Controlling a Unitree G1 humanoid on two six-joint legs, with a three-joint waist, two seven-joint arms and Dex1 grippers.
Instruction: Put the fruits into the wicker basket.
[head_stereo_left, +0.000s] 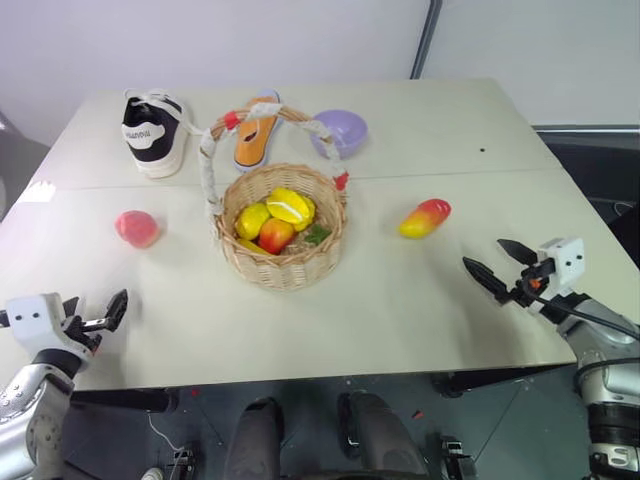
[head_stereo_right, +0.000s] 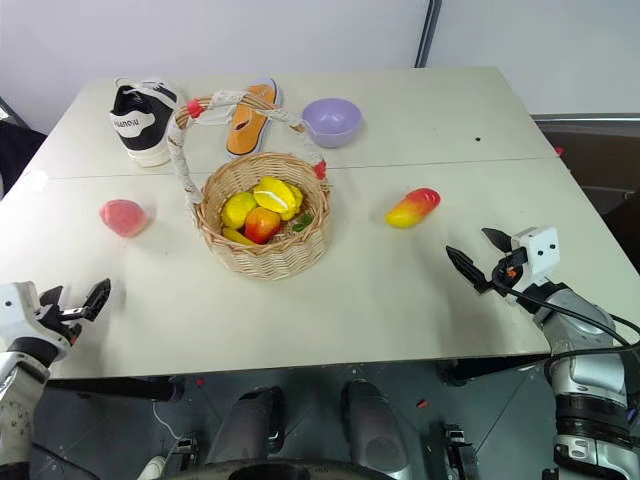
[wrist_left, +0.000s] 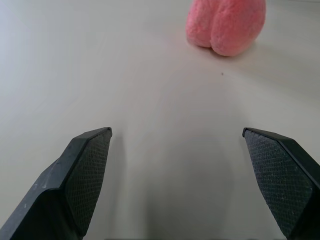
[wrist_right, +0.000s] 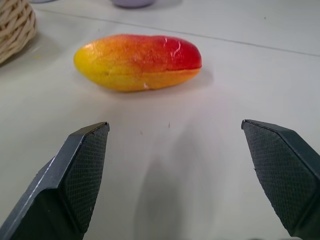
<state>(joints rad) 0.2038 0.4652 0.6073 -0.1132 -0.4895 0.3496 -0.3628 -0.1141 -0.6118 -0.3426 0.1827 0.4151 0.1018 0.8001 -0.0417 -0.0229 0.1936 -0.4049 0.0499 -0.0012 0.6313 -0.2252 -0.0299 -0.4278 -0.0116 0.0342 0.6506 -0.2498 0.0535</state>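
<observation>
Left hand (wrist_left: 175, 170): wide, empty, facing the peach (head_stereo_left: 137, 228).
Right hand (wrist_right: 175, 165): wide, empty, facing the mango (wrist_right: 137, 62).
Wicker basket (head_stereo_left: 290, 268): holds perhaps four fruits.

Bright, even light (soft shadows), perhaps slight glare.

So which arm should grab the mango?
The right gripper, probably: it is open and the mango lies straight ahead of it, while the left gripper faces the peach across the basket.
</observation>
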